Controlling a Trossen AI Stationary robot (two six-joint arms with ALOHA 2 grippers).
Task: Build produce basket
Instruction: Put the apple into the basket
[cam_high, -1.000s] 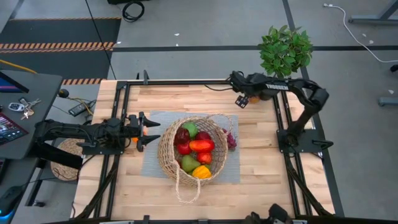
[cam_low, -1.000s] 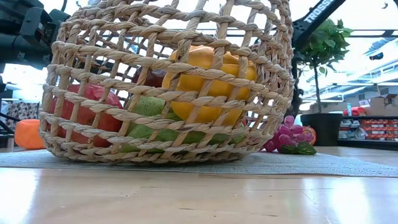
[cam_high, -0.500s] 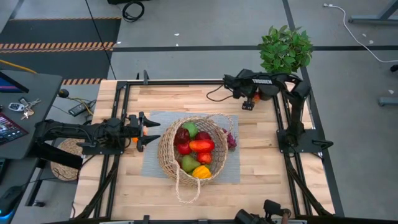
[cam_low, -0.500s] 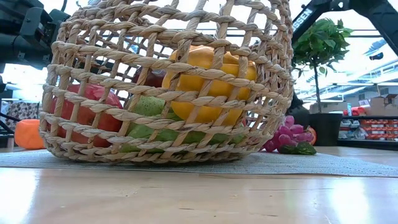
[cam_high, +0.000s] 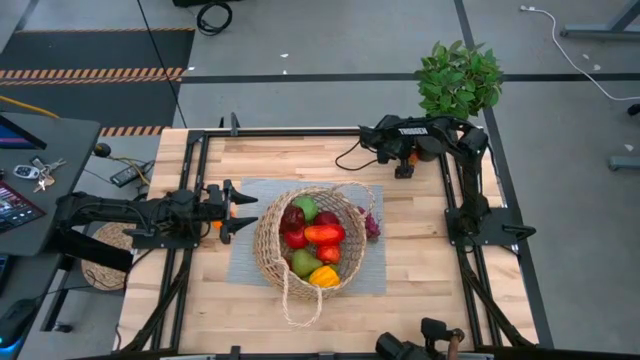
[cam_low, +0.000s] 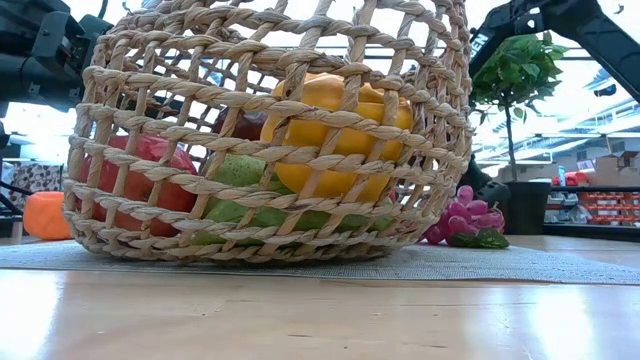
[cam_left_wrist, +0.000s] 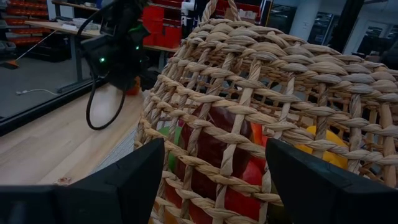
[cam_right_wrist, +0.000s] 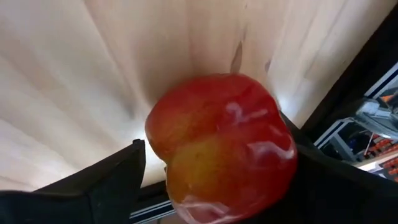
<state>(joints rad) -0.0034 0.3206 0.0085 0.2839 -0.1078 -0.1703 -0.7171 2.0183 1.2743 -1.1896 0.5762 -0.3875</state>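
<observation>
Closest to me, the basket (cam_high: 308, 241) sits on the grey mat (cam_high: 243, 264) in the middle of the table (cam_high: 420, 280), tipped slightly, already holding red, green, orange and yellow produce (cam_high: 316, 244). The purple grapes (cam_low: 463, 222) lie just beside it on the mat, not yet in.

At the basket's left side the left gripper (cam_high: 232, 210) hovers low, its fingers (cam_left_wrist: 124, 180) spread and pointing at the wicker wall without touching it. A small orange piece (cam_low: 47, 215) rests on the wood by that arm.

Farther back, the right arm has folded in over the last second: its elbow has swung inward and the wrist has turned and lowered almost in place, near the potted plant (cam_high: 458, 80). The right gripper (cam_high: 404, 160) now points down there, fingers (cam_right_wrist: 106, 180) wide on either side of a red-and-yellow fruit (cam_right_wrist: 221, 146) resting on the wood. I'd judge it is lining up to pick the fruit, with no grip made yet.
</observation>
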